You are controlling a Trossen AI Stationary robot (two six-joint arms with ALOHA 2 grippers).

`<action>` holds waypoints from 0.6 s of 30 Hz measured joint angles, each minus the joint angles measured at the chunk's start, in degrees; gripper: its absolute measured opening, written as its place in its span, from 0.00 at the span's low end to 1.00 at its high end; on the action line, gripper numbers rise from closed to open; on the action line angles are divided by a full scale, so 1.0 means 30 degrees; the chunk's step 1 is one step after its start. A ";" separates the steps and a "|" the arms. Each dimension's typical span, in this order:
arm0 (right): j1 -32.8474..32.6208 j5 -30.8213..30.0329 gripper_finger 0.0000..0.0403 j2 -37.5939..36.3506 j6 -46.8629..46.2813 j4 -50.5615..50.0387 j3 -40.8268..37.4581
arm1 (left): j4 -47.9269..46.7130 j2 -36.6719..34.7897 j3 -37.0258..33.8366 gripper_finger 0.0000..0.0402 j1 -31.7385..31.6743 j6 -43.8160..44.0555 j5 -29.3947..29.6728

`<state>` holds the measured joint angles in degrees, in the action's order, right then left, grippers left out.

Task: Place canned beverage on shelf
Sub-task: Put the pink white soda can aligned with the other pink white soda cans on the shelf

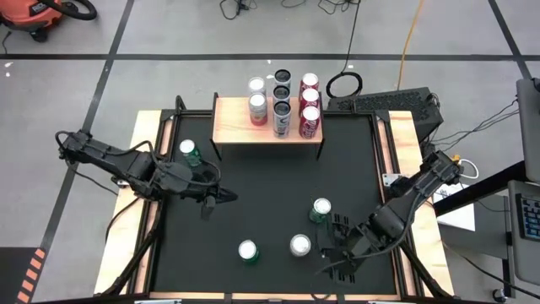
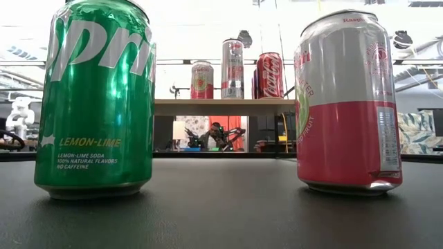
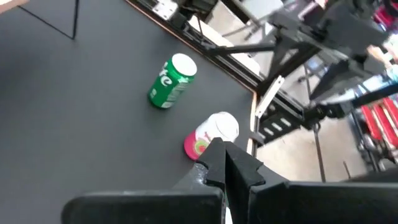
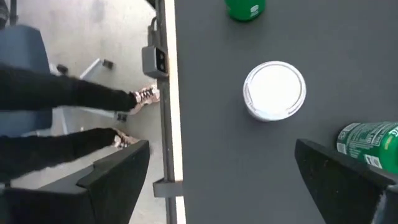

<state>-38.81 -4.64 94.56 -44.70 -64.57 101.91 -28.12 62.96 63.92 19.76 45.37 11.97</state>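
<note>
Right hand (image 1: 337,253), fingers spread wide and empty, hovers above the black table (image 1: 261,194), apparently lining up on the pink-and-silver can (image 1: 300,246) just beside it. Two green soda cans (image 1: 321,210) (image 1: 247,252) stand near. Left hand (image 1: 221,199), fingers pressed together, waits well apart. Farther off, the light-wood shelf on black legs (image 1: 232,127) carries eight cans; their labels are hard to read from above.

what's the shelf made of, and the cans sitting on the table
Shelf: its top looks like light, unpainted wood with a matte finish; the thin black legs are probably metal. Green can and pink-and-silver can: likely aluminium, with glossy printed sides that catch highlights and a bare silvery rim.
</note>
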 joint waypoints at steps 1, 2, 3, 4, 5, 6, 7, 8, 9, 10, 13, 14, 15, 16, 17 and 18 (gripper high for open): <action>-0.0098 -0.0120 0.94 0.0000 0.0309 -0.0002 0.0000 | 0.0007 0.0007 0.0000 0.00 0.0100 0.0256 0.0307; -0.0206 -0.0351 0.94 0.0000 0.0705 -0.0002 0.0000 | 0.0046 0.0014 -0.0003 0.00 0.0116 0.0550 0.0585; -0.0267 -0.0515 0.94 0.0000 0.1094 -0.0010 0.0000 | 0.0129 0.0014 -0.0007 0.00 0.0114 0.0860 0.0921; -0.0291 -0.0626 0.94 0.0000 0.1459 -0.0019 0.0000 | 0.0204 0.0014 -0.0007 0.00 0.0114 0.1203 0.1231; -0.0326 -0.0874 0.94 0.0000 0.1658 -0.0063 0.0000 | 0.0305 0.0014 -0.0007 0.00 0.0114 0.1390 0.1542; -0.0347 -0.0950 0.94 0.0000 0.1731 -0.0150 0.0000 | 0.0407 0.0014 -0.0007 0.00 0.0099 0.1567 0.1760; -0.0347 -0.0944 0.94 0.0000 0.1730 -0.0204 0.0000 | 0.0435 0.0014 -0.0007 0.00 0.0099 0.1631 0.1950; -0.0347 -0.0950 0.94 0.0000 0.1674 -0.0194 0.0000 | 0.0422 0.0014 -0.0007 0.00 0.0097 0.1615 0.2026; -0.0352 -0.0938 0.94 -0.0002 0.1538 -0.0167 0.0000 | 0.0422 0.0014 -0.0007 0.00 0.0014 0.1496 0.2053; -0.0371 -0.0935 0.94 -0.0004 0.1312 -0.0118 0.0000 | 0.0422 0.0014 -0.0007 0.00 -0.0061 0.1147 0.2046; -0.0452 -0.0953 0.94 -0.0007 0.0993 0.0701 0.0000 | 0.0424 0.0014 -0.0007 0.00 -0.0323 -0.0249 0.2028; -0.0484 -0.1071 0.94 -0.0007 0.1031 0.1019 0.0000 | 0.0422 0.0014 -0.0007 0.00 -0.0424 -0.0841 0.1921; -0.0499 -0.1388 0.94 -0.0007 0.1096 0.1287 0.0000 | 0.0422 0.0014 -0.0007 0.00 -0.0529 -0.1522 0.1703; -0.0500 -0.1824 0.94 -0.0007 0.1121 0.1557 0.0000 | 0.0422 0.0014 -0.0007 0.00 -0.0618 -0.2215 0.1547; -0.0500 -0.2380 0.94 -0.0007 0.1093 0.1756 0.0000 | 0.0413 0.0014 -0.0007 0.00 -0.0680 -0.2878 0.1361; -0.0491 -0.3094 0.94 -0.0005 0.1032 0.1847 0.0000 | 0.0396 0.0014 -0.0007 0.00 -0.0751 -0.3551 0.1188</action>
<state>-40.29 -13.92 94.55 -41.60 -59.03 101.91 -26.93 63.00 63.90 17.50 34.71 15.53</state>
